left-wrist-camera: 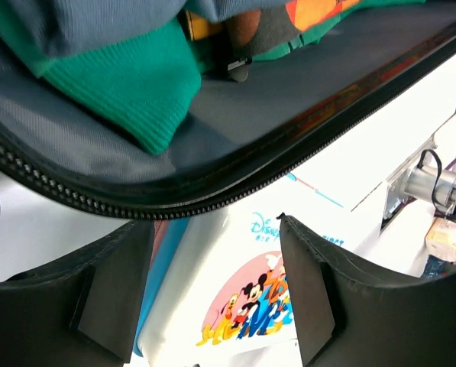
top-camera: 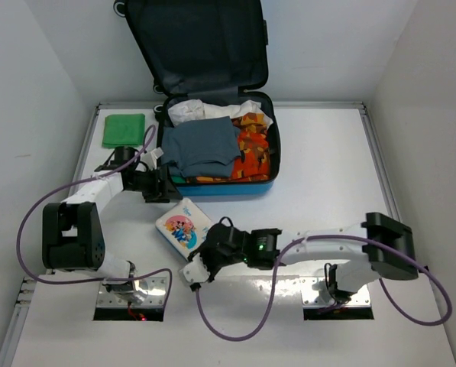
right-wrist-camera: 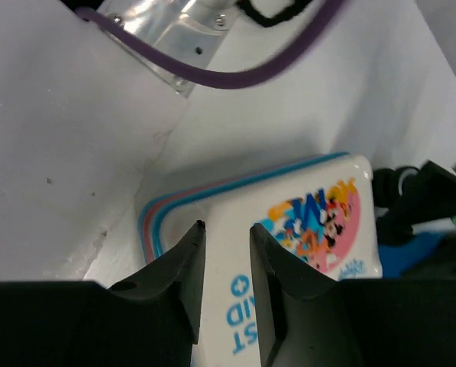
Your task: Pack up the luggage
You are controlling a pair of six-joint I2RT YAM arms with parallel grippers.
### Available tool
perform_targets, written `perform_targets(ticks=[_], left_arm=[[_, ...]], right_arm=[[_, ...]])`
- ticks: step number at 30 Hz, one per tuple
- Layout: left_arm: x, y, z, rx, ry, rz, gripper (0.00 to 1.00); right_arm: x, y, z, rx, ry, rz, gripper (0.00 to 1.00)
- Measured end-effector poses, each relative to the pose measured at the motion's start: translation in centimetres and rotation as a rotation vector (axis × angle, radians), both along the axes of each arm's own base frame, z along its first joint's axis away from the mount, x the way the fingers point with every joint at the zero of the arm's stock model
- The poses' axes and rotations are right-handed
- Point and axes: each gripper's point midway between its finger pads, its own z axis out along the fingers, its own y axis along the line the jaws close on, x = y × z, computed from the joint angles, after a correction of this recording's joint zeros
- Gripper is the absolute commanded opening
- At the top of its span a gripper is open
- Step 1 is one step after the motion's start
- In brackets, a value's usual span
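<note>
The blue luggage (top-camera: 221, 188) lies open at the back centre, its dark lid (top-camera: 197, 46) leaning on the wall. Inside are a grey garment (top-camera: 201, 147), an orange print garment (top-camera: 253, 153) and a white one (top-camera: 205, 111). A white first-aid box (top-camera: 180, 223) with cartoon art lies on the table in front of it. My left gripper (top-camera: 166, 189) is open by the luggage's front left corner; in the left wrist view (left-wrist-camera: 215, 223) it hangs over the box (left-wrist-camera: 243, 306), below the zipper rim (left-wrist-camera: 212, 195). My right gripper (top-camera: 205, 240) hovers at the box's near right corner, jaws narrowly apart (right-wrist-camera: 226, 226) over the box (right-wrist-camera: 304, 214).
A folded green cloth (top-camera: 124, 129) lies on the table left of the luggage. A green knit garment (left-wrist-camera: 128, 84) sits inside the luggage at its front edge. White walls close in the table at left, right and back. Purple cables (top-camera: 235, 325) loop from both arms.
</note>
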Motion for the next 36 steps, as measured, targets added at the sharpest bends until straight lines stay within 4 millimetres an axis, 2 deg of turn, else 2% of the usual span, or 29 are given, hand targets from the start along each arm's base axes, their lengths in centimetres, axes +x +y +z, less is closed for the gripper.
perform_targets(ticks=[5,14,17,19,22,26,28,30,33,34,36], left_arm=[[-0.4,0.0,-0.3,-0.001,0.008,0.0,0.71],[-0.8,0.0,-1.0,0.002,0.017,0.002,0.71],[-1.0,0.1,-1.0,0.006,0.021,0.004,0.71],[-1.0,0.2,-0.8,0.009,0.012,0.008,0.71],[-0.9,0.3,-0.7,0.01,0.004,0.01,0.71],[-1.1,0.2,-0.8,0.011,0.014,0.005,0.69],[-1.3,0.1,-1.0,0.017,0.022,0.0,0.69],[-1.4,-0.2,-1.2,0.024,0.028,-0.01,0.69],[-1.6,-0.5,-1.3,0.034,0.032,-0.02,0.73],[-1.7,-0.5,-1.4,0.039,0.035,-0.018,0.77],[-1.7,-0.4,-1.4,0.045,0.042,-0.008,0.81]], right_arm=[[-1.0,1.1,-3.6,-0.063,-0.07,0.109,0.28],[-1.3,3.2,-7.4,-0.119,-0.118,0.193,0.28],[-1.2,3.2,-9.0,-0.149,-0.146,0.208,0.26],[-0.5,2.9,-9.1,-0.147,-0.167,0.19,0.26],[1.3,0.9,-9.2,-0.155,-0.193,0.127,0.26],[3.3,-4.4,-9.8,-0.232,-0.183,0.014,0.26],[3.7,-7.5,-10.6,-0.294,-0.162,-0.044,0.26],[3.7,-9.4,-11.0,-0.338,-0.141,-0.079,0.26],[3.3,-11.7,-10.5,-0.362,-0.086,-0.156,0.44],[3.2,-12.1,-10.0,-0.357,-0.061,-0.183,0.55],[3.1,-12.6,-8.4,-0.313,0.02,-0.266,0.65]])
